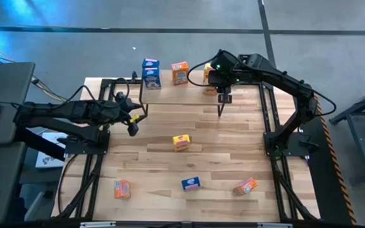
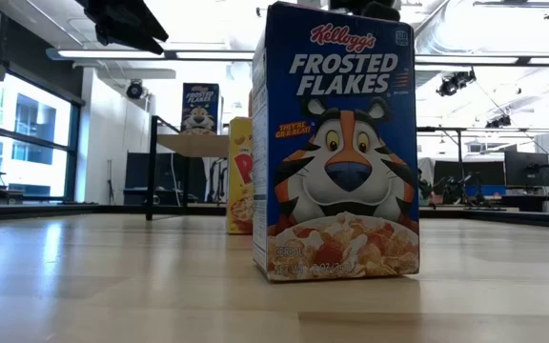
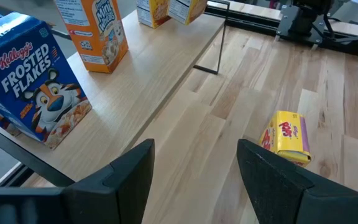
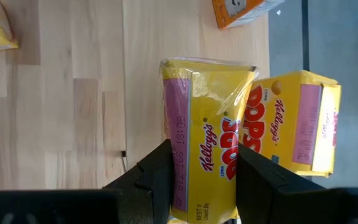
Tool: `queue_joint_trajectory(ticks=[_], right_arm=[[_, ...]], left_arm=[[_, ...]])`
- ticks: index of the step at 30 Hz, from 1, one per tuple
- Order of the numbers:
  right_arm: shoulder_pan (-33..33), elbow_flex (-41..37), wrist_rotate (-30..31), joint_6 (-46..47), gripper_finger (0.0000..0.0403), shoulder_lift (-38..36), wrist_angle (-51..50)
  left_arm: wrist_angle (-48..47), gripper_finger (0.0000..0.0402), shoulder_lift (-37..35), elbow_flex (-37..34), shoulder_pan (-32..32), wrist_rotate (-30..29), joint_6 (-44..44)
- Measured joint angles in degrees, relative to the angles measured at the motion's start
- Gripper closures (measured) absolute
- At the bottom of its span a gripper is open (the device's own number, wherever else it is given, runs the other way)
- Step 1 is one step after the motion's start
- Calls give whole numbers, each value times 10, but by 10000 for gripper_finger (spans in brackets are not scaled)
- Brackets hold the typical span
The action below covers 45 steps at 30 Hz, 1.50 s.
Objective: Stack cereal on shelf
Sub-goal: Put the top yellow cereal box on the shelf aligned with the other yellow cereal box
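The shelf (image 1: 170, 92) stands at the table's far side. On it are two blue cereal boxes (image 1: 151, 73), one orange box (image 1: 180, 73) and a yellow box (image 1: 206, 69). My right gripper (image 4: 202, 155) is over the shelf's right end (image 1: 220, 94), shut on another yellow box (image 4: 207, 124). My left gripper (image 3: 194, 168) is open and hovers above the table off the shelf's left end (image 1: 132, 123). Lying on the table are a yellow box (image 1: 181, 142), a blue box (image 1: 192, 183) and two orange boxes (image 1: 121, 188), (image 1: 246, 186). My right gripper pinches the yellow box between its two fingers, one on each broad side. The fingers slant down from above and from the table's right, along the box's length. The box is tilted over the shelf top; whether its far end rests there I cannot tell.
The held box is right beside the other yellow box (image 4: 297, 124), which stands at the shelf's far edge. The shelf's black leg (image 3: 219, 37) drops to the table near its right end. In the low view the blue box (image 2: 336, 143) fills the foreground.
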Motion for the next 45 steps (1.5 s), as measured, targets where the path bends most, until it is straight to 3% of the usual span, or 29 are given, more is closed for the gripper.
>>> queue_joint_trajectory(ticks=[37, 45], right_arm=[[-5, 0, 19, 3, 274, 33, 0], [-5, 0, 34, 6, 250, 38, 2]], left_arm=[[0, 181, 0, 0, 0, 0, 0], [0, 181, 0, 0, 0, 0, 0]])
